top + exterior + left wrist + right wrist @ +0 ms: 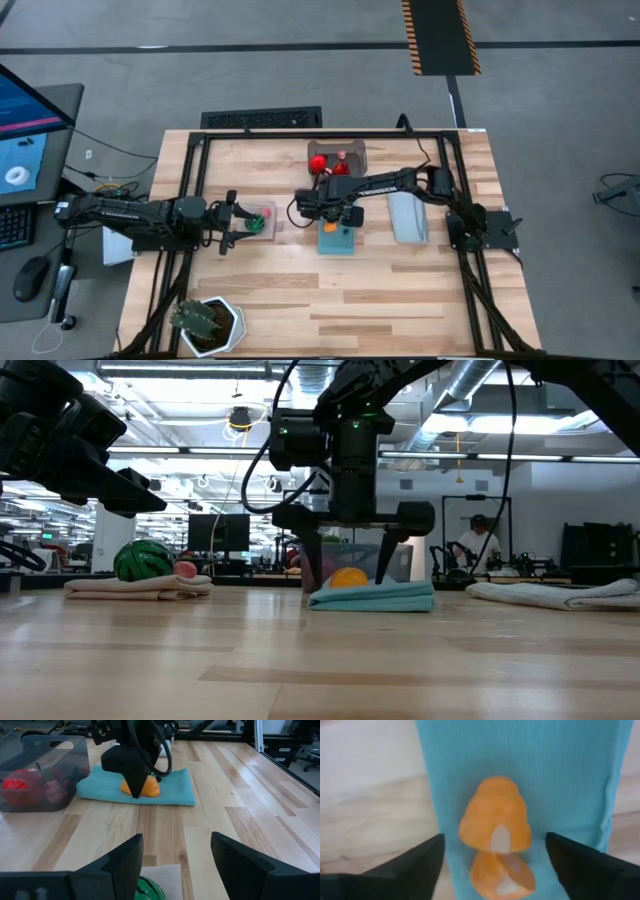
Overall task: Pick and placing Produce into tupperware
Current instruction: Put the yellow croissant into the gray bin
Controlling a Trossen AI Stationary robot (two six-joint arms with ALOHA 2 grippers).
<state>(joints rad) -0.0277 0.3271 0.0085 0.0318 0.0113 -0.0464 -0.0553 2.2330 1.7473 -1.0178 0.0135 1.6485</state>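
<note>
Right gripper (492,862): fingers spread wide, grasping nothing; hung just above the orange piece (495,817), one finger on either side of it, not touching.
Orange piece: lay on the blue mat (337,240), between the right fingers; a second orange lobe touched it on the wrist side, one item or two could not be told.
Left gripper (175,865): fingers released, empty; waited over the tan mat (262,226), the green piece (258,222) just ahead of and below the fingertips.
Pink piece (185,569): beside the green piece on the same mat, seen in the high and low views.
Tupperware (338,157): on the tabletop (400,290) beyond the right fingers, apart from the blue mat.
Done: red pieces (320,163) already inside the tupperware.
Left: orange, green and pink pieces not yet boxed.
Grey mat (408,217): well clear of both sets of fingers, nothing seen on it.
Judgement: task roughly midway; step in hand was opening over the orange piece.
</note>
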